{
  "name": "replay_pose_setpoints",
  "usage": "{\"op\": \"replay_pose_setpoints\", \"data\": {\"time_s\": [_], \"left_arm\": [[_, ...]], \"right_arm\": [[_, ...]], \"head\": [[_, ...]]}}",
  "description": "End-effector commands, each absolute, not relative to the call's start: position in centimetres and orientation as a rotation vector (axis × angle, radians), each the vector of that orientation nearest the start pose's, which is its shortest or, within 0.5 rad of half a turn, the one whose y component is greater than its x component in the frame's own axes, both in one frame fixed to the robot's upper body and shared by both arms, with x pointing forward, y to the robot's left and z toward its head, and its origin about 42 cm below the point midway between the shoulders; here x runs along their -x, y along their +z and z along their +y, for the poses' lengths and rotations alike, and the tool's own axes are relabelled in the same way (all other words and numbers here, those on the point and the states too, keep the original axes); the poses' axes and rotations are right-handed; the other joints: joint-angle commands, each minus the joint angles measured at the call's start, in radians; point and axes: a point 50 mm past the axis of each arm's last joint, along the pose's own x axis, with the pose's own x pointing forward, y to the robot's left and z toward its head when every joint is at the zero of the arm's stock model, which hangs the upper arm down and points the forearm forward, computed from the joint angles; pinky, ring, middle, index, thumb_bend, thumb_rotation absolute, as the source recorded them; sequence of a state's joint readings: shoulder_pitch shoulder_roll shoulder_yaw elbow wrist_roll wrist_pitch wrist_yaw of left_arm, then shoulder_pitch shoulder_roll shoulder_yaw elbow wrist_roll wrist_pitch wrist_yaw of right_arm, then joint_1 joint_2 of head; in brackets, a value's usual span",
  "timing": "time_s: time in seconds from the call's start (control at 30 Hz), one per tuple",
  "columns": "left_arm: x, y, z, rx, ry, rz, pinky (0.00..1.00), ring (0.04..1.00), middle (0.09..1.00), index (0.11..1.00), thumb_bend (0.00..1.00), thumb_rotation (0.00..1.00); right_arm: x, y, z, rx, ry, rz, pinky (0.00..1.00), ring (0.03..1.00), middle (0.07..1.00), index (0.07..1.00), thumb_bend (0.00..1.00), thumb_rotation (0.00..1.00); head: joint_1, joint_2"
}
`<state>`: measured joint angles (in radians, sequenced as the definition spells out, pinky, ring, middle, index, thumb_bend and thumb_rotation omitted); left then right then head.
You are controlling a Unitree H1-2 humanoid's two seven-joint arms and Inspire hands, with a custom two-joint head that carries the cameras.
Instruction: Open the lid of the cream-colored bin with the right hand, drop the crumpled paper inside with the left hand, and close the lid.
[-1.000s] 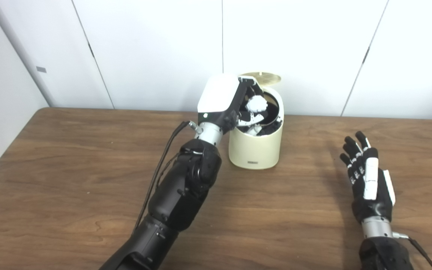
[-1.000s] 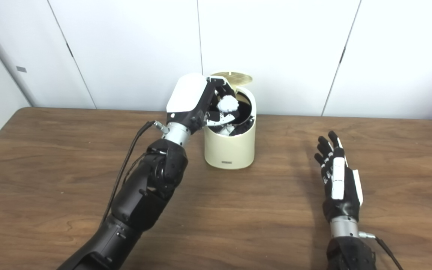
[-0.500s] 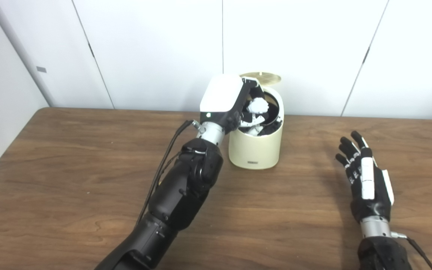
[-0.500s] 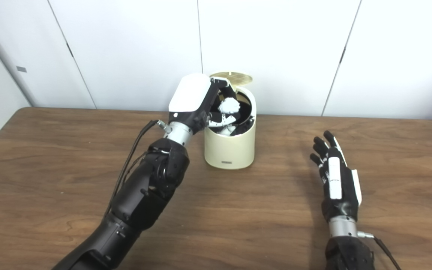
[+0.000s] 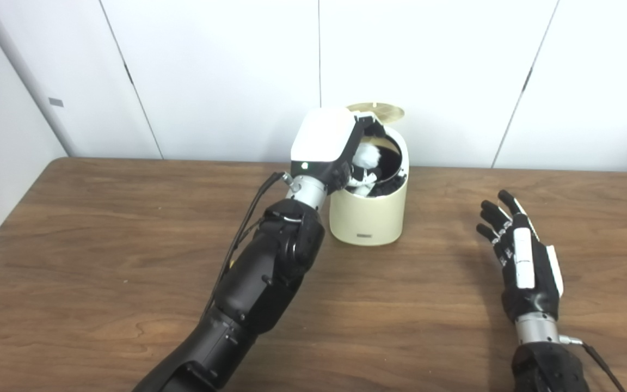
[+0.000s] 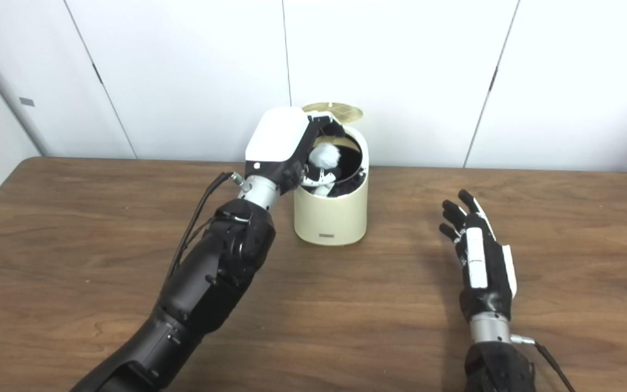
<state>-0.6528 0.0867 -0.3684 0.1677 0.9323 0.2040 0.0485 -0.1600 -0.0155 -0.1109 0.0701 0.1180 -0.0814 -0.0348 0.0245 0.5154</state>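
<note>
Paper (image 5: 368, 154), a white crumpled ball, drops into the mouth of the bin (image 5: 367, 218), just let go by the opening left hand (image 5: 329, 147), which is tipped over the near-left rim so its white back faces the cameras and its fingers point down into the dark interior. Let go there, the ball is already inside the rim line, so it should fall straight in rather than bounce off the edge; that reads as the reason the wrist is bent so steeply and the forearm leans in close beside the bin's wall. The lid (image 5: 376, 111), a gold disc, stands swung up at the far edge, clear of the opening, which leaves the whole mouth free for the left hand and shows the opening step as done. The right hand (image 5: 520, 258) hovers or rests low over the table (image 5: 101, 245), well apart from the bin on its right, its fingers spread and holding nothing; I judge it is parked there to stay out of the left arm's way while remaining near enough to reach back for the lid. The bin stands upright toward the table's far edge, near the white wall. The fingers have loosened on the paper, though the hand's back hides most of them.
</note>
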Motion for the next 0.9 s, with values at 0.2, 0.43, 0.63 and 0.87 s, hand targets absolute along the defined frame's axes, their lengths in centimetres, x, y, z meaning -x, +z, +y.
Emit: {"op": "replay_pose_setpoints", "data": {"time_s": [0.2, 0.43, 0.63, 0.87], "left_arm": [[-44.19, 28.36, 9.40, -1.155, -0.069, -0.533, 0.59, 0.690, 0.709, 0.664, 0.97, 0.00], [-44.16, 28.38, 9.38, -1.133, -0.074, -0.516, 0.59, 0.682, 0.690, 0.650, 0.93, 0.00], [-43.91, 28.39, 9.25, -1.022, -0.048, -0.542, 0.36, 0.483, 0.571, 0.472, 0.50, 0.01], [-43.64, 28.30, 9.41, -0.968, -0.015, -0.571, 0.32, 0.439, 0.546, 0.492, 0.47, 0.00]], "right_arm": [[-33.06, 12.36, -23.10, -0.095, -0.090, -0.167, 0.81, 0.848, 0.799, 0.860, 0.53, 0.88], [-33.15, 12.36, -23.19, -0.105, -0.091, -0.167, 0.83, 0.859, 0.804, 0.879, 0.52, 0.90], [-33.19, 12.25, -23.29, -0.102, -0.093, -0.165, 0.83, 0.859, 0.803, 0.888, 0.52, 0.91], [-33.23, 12.25, -23.33, -0.113, -0.091, -0.163, 0.84, 0.858, 0.801, 0.883, 0.54, 0.91]], "head": [[0.001, 0.001], [0.001, 0.001], [0.001, 0.002], [0.003, 0.001]]}}
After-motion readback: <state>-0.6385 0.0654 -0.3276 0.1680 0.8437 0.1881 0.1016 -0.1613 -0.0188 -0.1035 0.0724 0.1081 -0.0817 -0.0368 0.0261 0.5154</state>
